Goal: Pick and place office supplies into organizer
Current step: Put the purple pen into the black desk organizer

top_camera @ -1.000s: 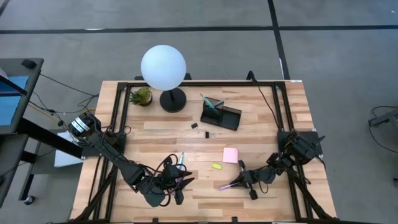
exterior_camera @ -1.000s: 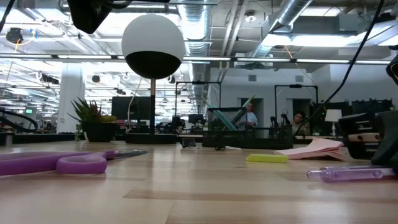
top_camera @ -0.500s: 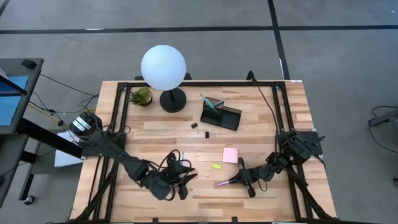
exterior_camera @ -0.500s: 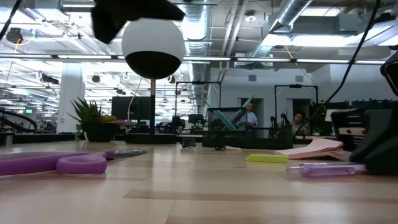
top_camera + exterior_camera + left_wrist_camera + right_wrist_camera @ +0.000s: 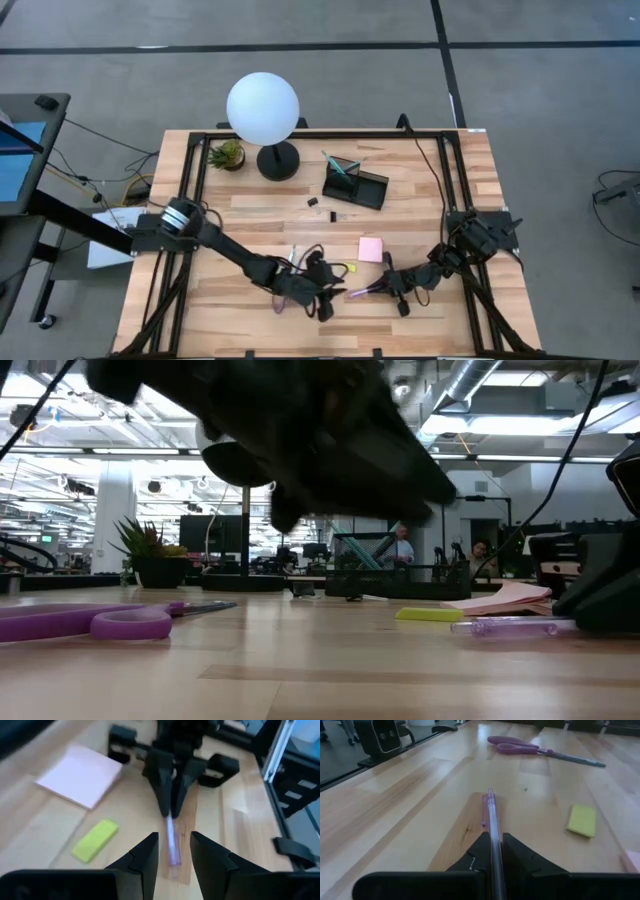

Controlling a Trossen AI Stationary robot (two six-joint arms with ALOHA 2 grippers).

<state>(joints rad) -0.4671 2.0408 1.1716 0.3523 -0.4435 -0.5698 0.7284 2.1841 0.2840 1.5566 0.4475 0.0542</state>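
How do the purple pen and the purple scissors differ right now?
The purple pen is pinched in the right gripper; the purple scissors lie free, untouched. The pen is a thin, translucent stick, the scissors have solid looped handles and dark blades. Both are purple and low against the table.
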